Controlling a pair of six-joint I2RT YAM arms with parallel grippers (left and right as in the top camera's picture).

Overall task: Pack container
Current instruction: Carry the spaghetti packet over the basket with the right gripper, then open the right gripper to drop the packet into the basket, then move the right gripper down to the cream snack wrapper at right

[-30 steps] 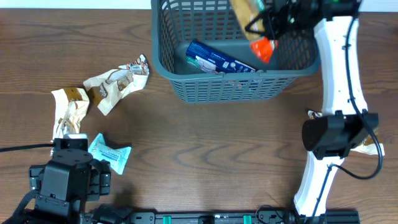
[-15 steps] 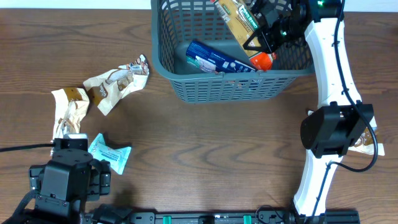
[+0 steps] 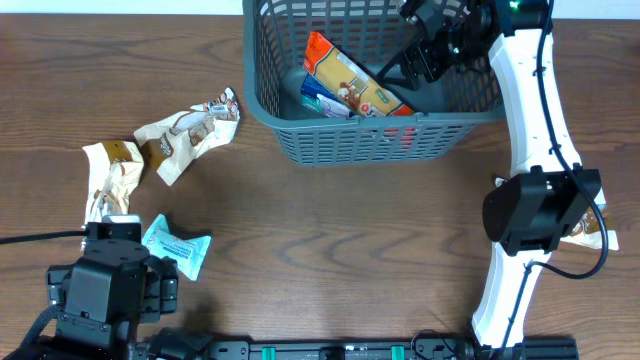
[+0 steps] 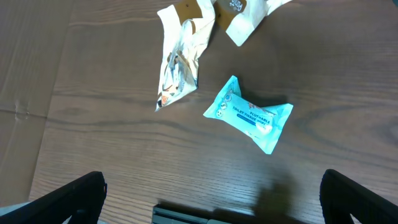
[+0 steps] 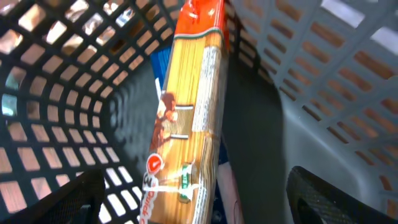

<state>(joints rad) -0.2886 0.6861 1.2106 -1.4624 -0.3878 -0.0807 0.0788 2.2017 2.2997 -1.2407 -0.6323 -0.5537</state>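
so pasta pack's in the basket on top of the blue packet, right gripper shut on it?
No: the right gripper is open and holds nothing, as the right wrist view shows. The pasta pack does lie in the basket on the blue packet.

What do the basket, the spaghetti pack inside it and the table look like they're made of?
Basket: moulded plastic, matte grey-teal, judging by its slotted lattice walls and thick rim. Spaghetti pack: thin glossy plastic film, clear in the middle so the strands show, printed red-orange at the ends. Table: brown wood grain; solid wood or laminate cannot be told.
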